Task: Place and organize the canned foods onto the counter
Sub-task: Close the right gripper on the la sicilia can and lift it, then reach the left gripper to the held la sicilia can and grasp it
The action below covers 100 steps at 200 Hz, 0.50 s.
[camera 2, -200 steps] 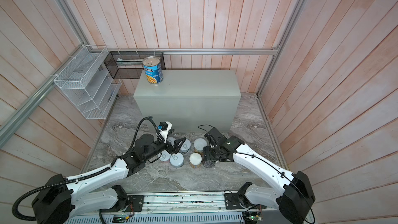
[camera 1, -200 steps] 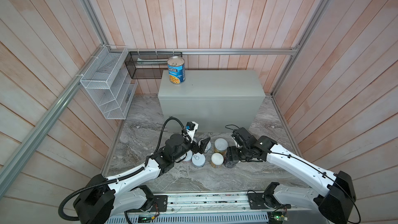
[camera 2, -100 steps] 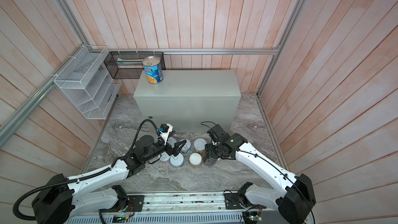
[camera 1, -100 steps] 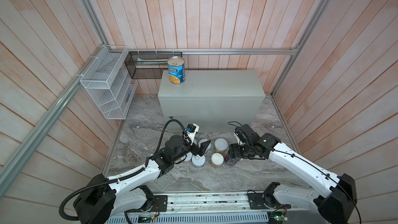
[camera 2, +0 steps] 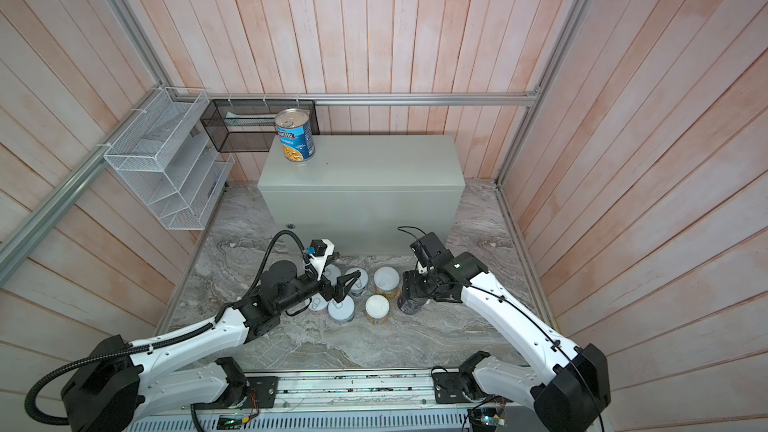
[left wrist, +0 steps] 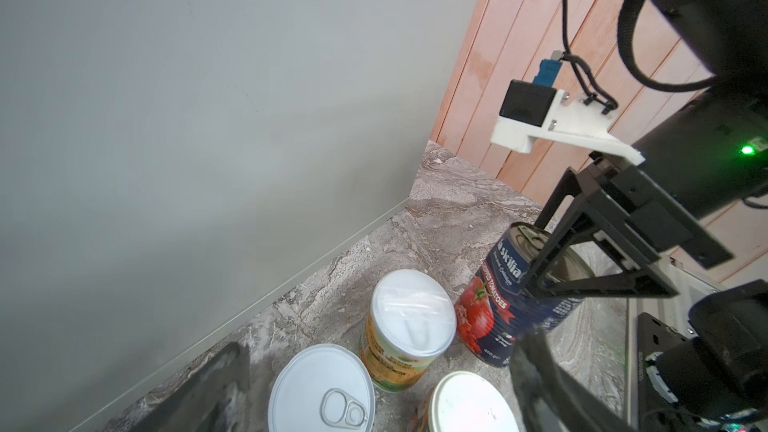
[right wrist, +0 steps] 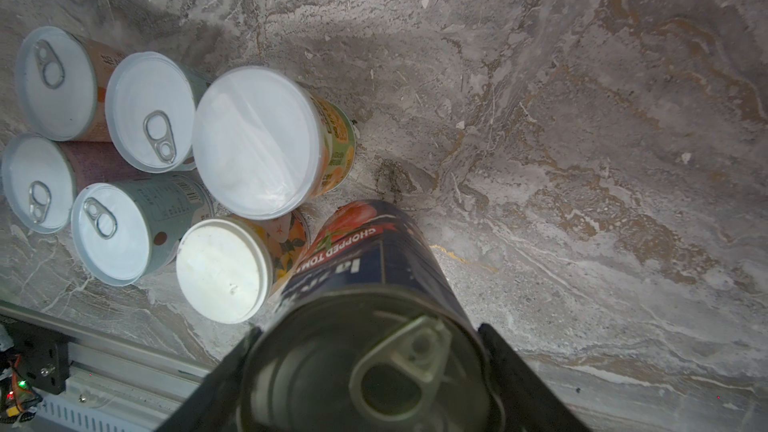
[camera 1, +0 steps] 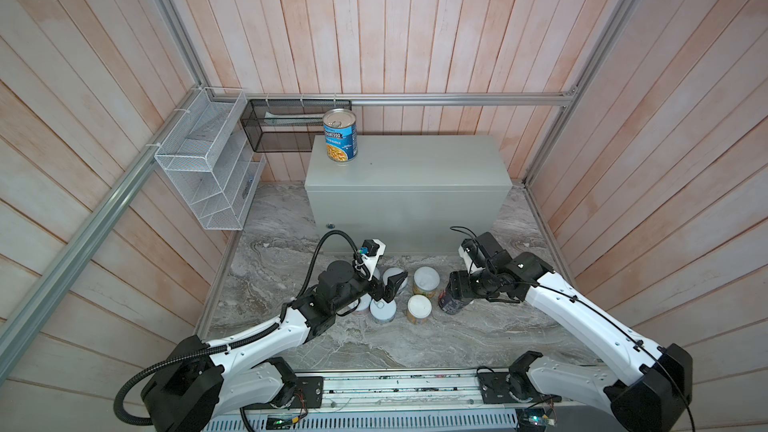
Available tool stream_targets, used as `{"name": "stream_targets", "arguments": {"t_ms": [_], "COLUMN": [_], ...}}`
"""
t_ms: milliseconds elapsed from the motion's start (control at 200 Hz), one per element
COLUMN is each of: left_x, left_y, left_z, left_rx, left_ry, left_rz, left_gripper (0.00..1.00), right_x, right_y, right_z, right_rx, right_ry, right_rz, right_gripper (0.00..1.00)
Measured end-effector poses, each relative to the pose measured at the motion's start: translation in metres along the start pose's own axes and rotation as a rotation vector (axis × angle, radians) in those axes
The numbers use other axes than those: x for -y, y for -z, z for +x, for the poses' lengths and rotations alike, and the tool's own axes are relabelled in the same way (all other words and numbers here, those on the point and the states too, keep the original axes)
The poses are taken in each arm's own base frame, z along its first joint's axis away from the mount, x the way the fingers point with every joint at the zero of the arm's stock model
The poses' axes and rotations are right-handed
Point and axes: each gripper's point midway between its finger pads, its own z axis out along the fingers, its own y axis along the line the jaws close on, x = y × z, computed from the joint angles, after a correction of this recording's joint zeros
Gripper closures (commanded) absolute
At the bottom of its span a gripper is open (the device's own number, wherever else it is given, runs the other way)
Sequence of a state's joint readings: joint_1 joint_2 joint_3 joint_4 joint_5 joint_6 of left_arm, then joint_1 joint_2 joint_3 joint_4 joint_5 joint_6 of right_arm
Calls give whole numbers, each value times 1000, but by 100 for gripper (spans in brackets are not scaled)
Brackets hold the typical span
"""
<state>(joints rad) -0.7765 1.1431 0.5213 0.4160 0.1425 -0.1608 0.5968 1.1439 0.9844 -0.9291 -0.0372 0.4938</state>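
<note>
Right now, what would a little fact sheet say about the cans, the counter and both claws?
counter: one blue can upright near a back corner
left claw: open, over the pull-tab cans
right claw: shut on tomato can, which tilts
floor: four pull-tab cans, two white-lidded cans, bunched together

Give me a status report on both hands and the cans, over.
Left hand open, above the short cans. Right hand shut on tilted tomato can. Blue can alone on counter. White-lidded can crowds the tomato can.
</note>
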Motion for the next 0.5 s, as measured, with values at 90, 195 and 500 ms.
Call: {"name": "stream_targets", "arguments": {"t_ms": [90, 195, 500], "left_x": [4, 13, 46], "left_y": [0, 0, 1], "left_z": [-1, -2, 4], "left_rx": [4, 6, -9], "left_ry": [-7, -25, -75], "left_rz": [23, 73, 251], "left_gripper": [0, 0, 0], "right_x": [-1, -1, -12], "right_y": [5, 9, 32], "right_z": [-3, -8, -22], "right_rx": [5, 15, 47], "right_ry": [3, 4, 23], "right_rz": [-8, -21, -68], "right_gripper": [58, 58, 58]}}
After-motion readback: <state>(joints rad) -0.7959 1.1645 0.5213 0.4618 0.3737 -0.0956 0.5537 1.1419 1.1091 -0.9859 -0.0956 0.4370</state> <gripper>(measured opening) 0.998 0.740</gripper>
